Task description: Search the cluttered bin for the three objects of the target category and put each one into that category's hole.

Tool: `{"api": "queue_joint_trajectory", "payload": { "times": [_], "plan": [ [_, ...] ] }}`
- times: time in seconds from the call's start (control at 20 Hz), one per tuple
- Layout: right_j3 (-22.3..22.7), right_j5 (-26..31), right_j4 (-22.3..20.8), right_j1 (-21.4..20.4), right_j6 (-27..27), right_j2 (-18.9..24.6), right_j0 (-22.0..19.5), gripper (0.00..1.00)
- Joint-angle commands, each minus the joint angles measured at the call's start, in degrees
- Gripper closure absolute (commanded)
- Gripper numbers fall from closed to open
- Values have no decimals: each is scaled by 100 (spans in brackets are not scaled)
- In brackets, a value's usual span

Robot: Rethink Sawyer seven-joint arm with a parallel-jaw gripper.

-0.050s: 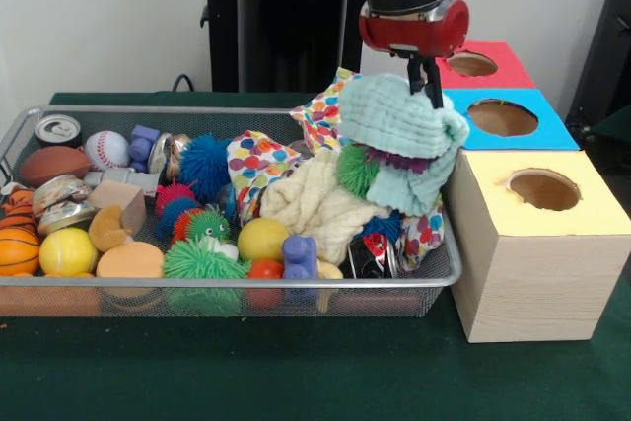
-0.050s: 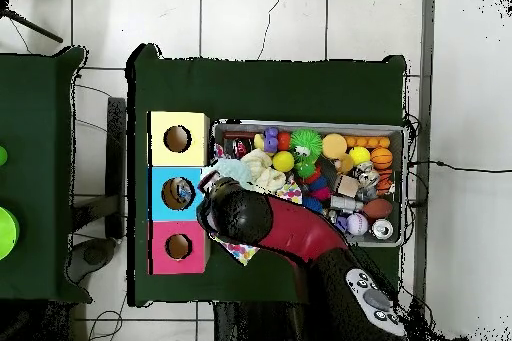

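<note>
From my station I see the claw (image 1: 431,81) hanging over the right end of the wire bin (image 1: 30,130), its dark fingers closed on the top of a mint-green washcloth (image 1: 399,125). The cloth is pulled up at its top and droops in folds, its lower edge brushing the yellow box (image 1: 537,253) beside the bin. A green spiky ball (image 1: 357,170) sits tucked under the cloth, just beside its purple fringe.

Under the cloth lies a cream knitted cloth (image 1: 315,204), and a polka-dot cloth (image 1: 258,160) spreads behind and to the side of it, with another patch showing at the bin's right corner.

Three boxes stand in a row off the bin's right end on the green desk (image 1: 296,372): yellow nearest the camera, then the blue box (image 1: 513,120), then the red box (image 1: 488,66), each with a round hole on top.

The rest of the bin holds a basketball (image 1: 18,248), a yellow ball (image 1: 67,251), a baseball (image 1: 106,149), a small football (image 1: 51,163), a soda can (image 1: 57,129), an orange sponge (image 1: 130,261) and a blue spiky ball (image 1: 205,165).

From above, the red arm (image 2: 300,227) covers the bin's corner beside the red box.
</note>
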Motion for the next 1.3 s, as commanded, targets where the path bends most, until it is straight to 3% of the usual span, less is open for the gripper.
{"api": "queue_joint_trajectory", "payload": {
  "times": [0.05,0.2,0.25,0.55,0.85,1.05,1.3],
  "plan": [
    [248,558,289,198,872,-127,-69,100],
    [189,578,232,231,814,-183,-50,100],
    [182,480,199,229,809,-222,-17,0],
    [-40,709,35,177,788,-559,218,0],
    [-216,1030,-68,175,478,-615,106,0],
    [-574,1678,-377,0,74,-776,-43,0],
    [-1632,3054,-1236,51,-974,-802,-536,0]
  ]
}}
